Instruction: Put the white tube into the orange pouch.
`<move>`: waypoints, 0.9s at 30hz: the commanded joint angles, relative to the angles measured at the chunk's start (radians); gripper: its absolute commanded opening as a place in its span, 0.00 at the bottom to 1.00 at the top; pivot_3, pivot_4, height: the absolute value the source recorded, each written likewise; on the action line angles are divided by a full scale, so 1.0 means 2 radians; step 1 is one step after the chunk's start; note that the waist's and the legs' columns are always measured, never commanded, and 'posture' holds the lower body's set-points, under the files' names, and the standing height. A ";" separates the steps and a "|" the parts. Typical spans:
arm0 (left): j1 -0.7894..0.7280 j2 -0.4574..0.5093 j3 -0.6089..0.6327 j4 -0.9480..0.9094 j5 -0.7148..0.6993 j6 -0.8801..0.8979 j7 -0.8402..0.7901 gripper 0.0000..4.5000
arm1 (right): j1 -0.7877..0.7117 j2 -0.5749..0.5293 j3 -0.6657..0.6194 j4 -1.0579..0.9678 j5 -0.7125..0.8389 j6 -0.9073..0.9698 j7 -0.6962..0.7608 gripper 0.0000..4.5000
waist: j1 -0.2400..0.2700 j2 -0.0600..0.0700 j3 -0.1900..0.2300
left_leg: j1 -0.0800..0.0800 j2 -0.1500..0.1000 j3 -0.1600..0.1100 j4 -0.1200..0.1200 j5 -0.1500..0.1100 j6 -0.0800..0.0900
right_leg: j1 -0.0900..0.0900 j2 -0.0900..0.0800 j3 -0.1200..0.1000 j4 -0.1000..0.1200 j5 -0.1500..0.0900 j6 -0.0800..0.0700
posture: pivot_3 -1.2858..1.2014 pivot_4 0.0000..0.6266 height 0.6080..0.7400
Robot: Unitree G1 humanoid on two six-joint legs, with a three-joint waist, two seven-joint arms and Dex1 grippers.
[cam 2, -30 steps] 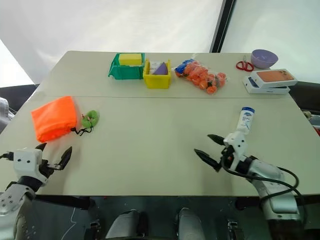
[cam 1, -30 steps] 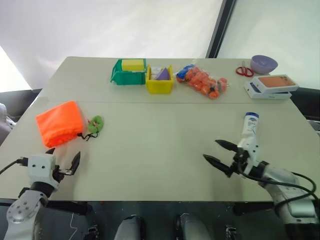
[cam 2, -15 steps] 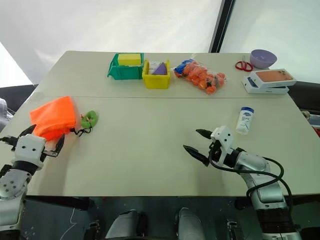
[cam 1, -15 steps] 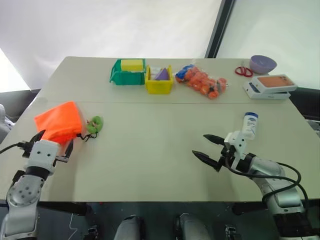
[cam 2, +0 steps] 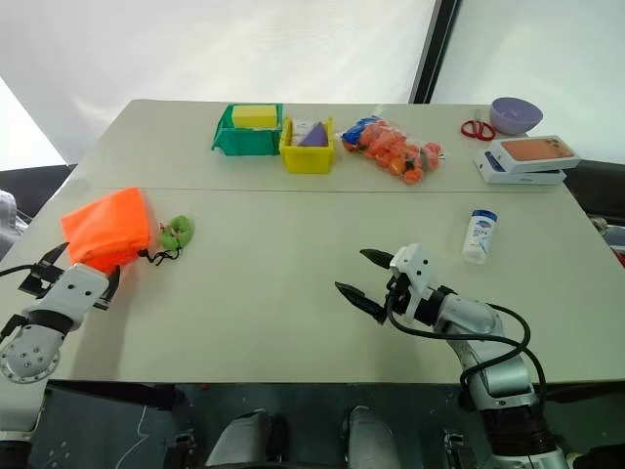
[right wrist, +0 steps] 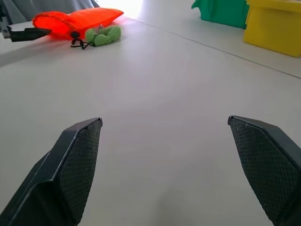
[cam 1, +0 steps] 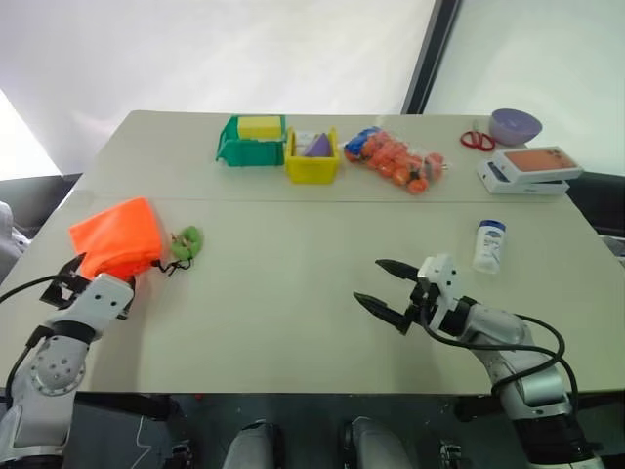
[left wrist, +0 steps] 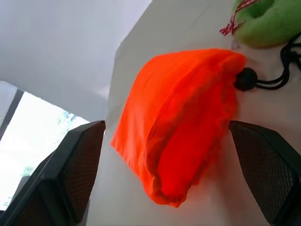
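The orange pouch lies at the table's left side, its black cord lying beside a green plush toy. My left gripper is open at the pouch's near end; in the left wrist view the pouch lies between and just beyond its fingers. The white tube, blue cap pointing away from me, lies on the right part of the table. My right gripper is open over bare table, left of the tube and nearer to me, pointing left toward the pouch.
Along the far edge stand a green bin, a yellow bin, a clear bag of orange items, red scissors, a purple bowl and a flat white box.
My right gripper has slid left, away from the white tube. My left gripper has rolled and moved forward up to the pouch's near end. Both stay open.
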 commanded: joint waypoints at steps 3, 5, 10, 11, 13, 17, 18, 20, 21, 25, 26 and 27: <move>-0.037 0.019 0.005 0.025 0.011 0.013 0.027 1.00 | 0.000 0.006 0.002 -0.027 0.004 0.000 -0.009 0.99 | -0.001 0.000 0.000 | 0.000 0.000 0.000 0.000 0.000 0.000 | 0.000 0.000 0.000 0.000 0.000 0.000 | 0.52 0.24 1.00; -0.049 0.026 0.003 0.043 0.012 0.018 0.032 1.00 | 0.002 0.008 0.005 -0.031 0.002 0.001 -0.012 0.99 | -0.001 0.000 0.000 | 0.000 0.000 0.000 0.000 0.000 0.000 | 0.000 0.000 0.000 0.000 0.000 0.000 | 0.52 0.24 1.00; -0.093 0.042 -0.011 0.115 0.011 0.034 0.036 1.00 | 0.003 0.009 0.008 -0.036 -0.001 0.000 -0.019 0.99 | -0.001 0.000 0.000 | 0.000 0.000 0.001 0.000 0.000 0.000 | 0.000 0.000 0.000 0.001 0.001 0.001 | 0.52 0.24 1.00; -0.100 0.045 -0.014 0.129 0.010 0.031 0.035 1.00 | 0.003 0.008 0.007 -0.037 -0.001 0.000 -0.021 0.99 | -0.001 0.000 0.000 | 0.001 0.000 0.001 0.000 0.000 0.000 | 0.000 0.000 0.000 0.001 0.001 0.001 | 0.52 0.24 1.00; -0.112 0.049 -0.021 0.152 0.005 0.030 0.028 0.88 | 0.003 0.007 0.004 -0.038 -0.001 0.001 -0.024 1.00 | -0.001 -0.001 0.000 | 0.001 0.000 0.001 0.000 0.000 0.000 | 0.000 0.000 0.000 0.001 0.001 0.002 | 0.52 0.24 1.00; -0.121 0.053 -0.027 0.168 -0.010 0.013 0.016 0.47 | 0.008 0.003 0.000 -0.041 -0.003 0.000 -0.029 1.00 | -0.001 -0.001 0.000 | 0.001 0.000 0.001 0.000 0.000 0.000 | 0.000 0.000 0.000 0.001 0.001 0.002 | 0.52 0.24 1.00; -0.122 0.053 -0.028 0.167 -0.014 0.010 0.012 0.36 | 0.009 0.003 -0.001 -0.042 -0.003 0.000 -0.030 1.00 | -0.001 -0.001 0.000 | 0.001 0.000 0.001 0.000 0.000 0.000 | 0.000 0.000 0.000 0.001 0.001 0.002 | 0.52 0.24 1.00; -0.120 0.051 -0.030 0.161 -0.026 0.005 -0.002 0.12 | 0.013 0.001 -0.005 -0.045 -0.002 0.001 -0.034 1.00 | -0.001 -0.001 -0.001 | 0.001 0.000 0.001 0.000 0.000 -0.001 | 0.000 0.000 0.000 0.001 0.001 0.002 | 0.52 0.24 1.00; -0.118 0.049 -0.031 0.155 -0.033 0.004 -0.011 0.02 | 0.015 0.000 -0.008 -0.046 -0.003 0.001 -0.037 1.00 | 0.000 -0.001 0.000 | 0.001 0.000 0.001 0.000 0.000 -0.001 | 0.000 0.000 0.000 0.001 0.001 0.002 | 0.52 0.24 1.00; -0.105 0.027 -0.025 0.098 -0.114 0.025 -0.086 0.01 | 0.014 -0.006 -0.041 -0.038 0.000 0.000 -0.060 1.00 | 0.000 -0.001 0.000 | 0.001 0.000 0.002 0.000 0.000 -0.001 | 0.000 -0.001 0.000 0.001 0.001 0.002 | 0.52 0.24 1.00; -0.098 0.021 -0.027 0.070 -0.140 0.035 -0.113 0.01 | 0.012 -0.008 -0.054 -0.033 -0.002 -0.003 -0.069 1.00 | 0.000 -0.001 0.000 | 0.001 0.000 0.002 0.000 0.000 -0.001 | 0.001 -0.001 0.000 0.001 0.001 0.001 | 0.52 0.24 1.00; -0.090 0.017 -0.031 0.044 -0.162 0.042 -0.138 0.01 | 0.009 -0.009 -0.065 -0.028 -0.008 -0.007 -0.080 1.00 | -0.001 -0.001 -0.001 | 0.001 0.000 0.002 0.000 0.000 -0.002 | 0.001 -0.001 0.000 0.002 0.001 0.001 | 0.52 0.24 1.00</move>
